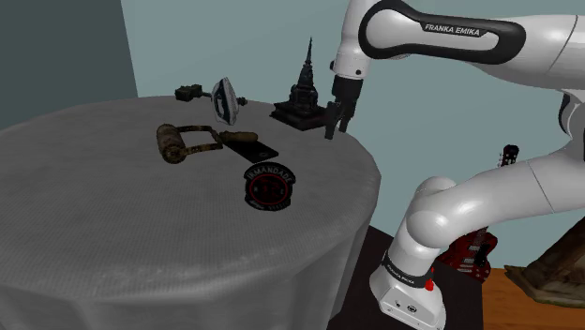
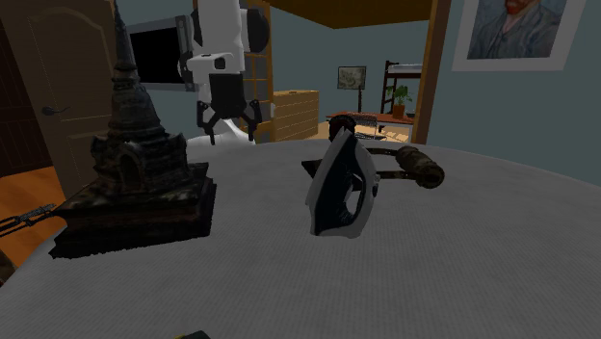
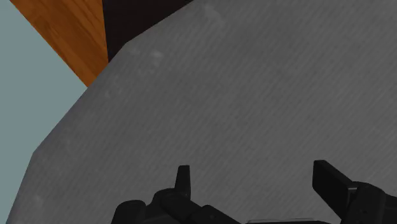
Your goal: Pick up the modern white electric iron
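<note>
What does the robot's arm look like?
The arm is white and rounded with dark joints. A dark band says FRANKA EMIKA in white. A red dot sits near its base. Its hand is all black with two fingers.

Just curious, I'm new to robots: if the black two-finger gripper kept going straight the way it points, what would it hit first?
Probably the round table's bare grey cloth, near its edge; the open black gripper points down at it. The dark spired statue beside it seems off that line.
</note>
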### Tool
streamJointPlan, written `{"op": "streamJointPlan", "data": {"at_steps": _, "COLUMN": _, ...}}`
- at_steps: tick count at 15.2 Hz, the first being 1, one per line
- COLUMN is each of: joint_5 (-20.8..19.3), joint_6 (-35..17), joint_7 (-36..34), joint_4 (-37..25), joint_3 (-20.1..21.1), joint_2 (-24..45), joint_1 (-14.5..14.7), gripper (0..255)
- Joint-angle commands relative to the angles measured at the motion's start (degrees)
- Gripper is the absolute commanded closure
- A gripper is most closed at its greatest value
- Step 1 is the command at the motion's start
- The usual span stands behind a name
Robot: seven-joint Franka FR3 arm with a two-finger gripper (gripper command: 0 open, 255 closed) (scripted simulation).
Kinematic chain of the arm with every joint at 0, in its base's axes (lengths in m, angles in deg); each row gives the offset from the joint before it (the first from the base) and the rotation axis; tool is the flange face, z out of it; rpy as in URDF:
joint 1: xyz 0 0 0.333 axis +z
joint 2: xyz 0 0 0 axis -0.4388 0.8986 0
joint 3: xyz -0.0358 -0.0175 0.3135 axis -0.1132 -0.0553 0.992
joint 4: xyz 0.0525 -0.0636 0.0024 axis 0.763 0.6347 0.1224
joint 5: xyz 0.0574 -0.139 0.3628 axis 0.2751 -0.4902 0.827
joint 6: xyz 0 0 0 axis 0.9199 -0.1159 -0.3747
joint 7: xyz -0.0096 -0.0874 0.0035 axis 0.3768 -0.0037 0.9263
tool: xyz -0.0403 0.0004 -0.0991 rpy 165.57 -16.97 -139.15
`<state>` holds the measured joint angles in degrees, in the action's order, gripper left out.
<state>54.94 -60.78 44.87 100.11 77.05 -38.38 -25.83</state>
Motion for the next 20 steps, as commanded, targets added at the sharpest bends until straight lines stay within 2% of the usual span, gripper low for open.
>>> {"op": "streamJointPlan", "data": {"at_steps": 1, "joint_5": 0.0, "joint_6": 0.0, "joint_7": 0.0, "joint_4": 0.0, "joint_3": 0.0, "joint_2": 0.0, "joint_1": 0.0, "gripper": 0}}
{"op": "streamJointPlan", "data": {"at_steps": 11, "joint_5": 3.3, "joint_6": -15.8, "joint_7": 9.5, "joint_4": -9.3, "joint_3": -3.8, "joint_2": 15.9, "joint_1": 3.5, "gripper": 0}}
{"op": "streamJointPlan", "data": {"at_steps": 20, "joint_5": 9.6, "joint_6": -24.0, "joint_7": 19.3, "joint_4": -23.0, "joint_3": -6.5, "joint_2": 30.3, "joint_1": 7.1, "gripper": 0}}
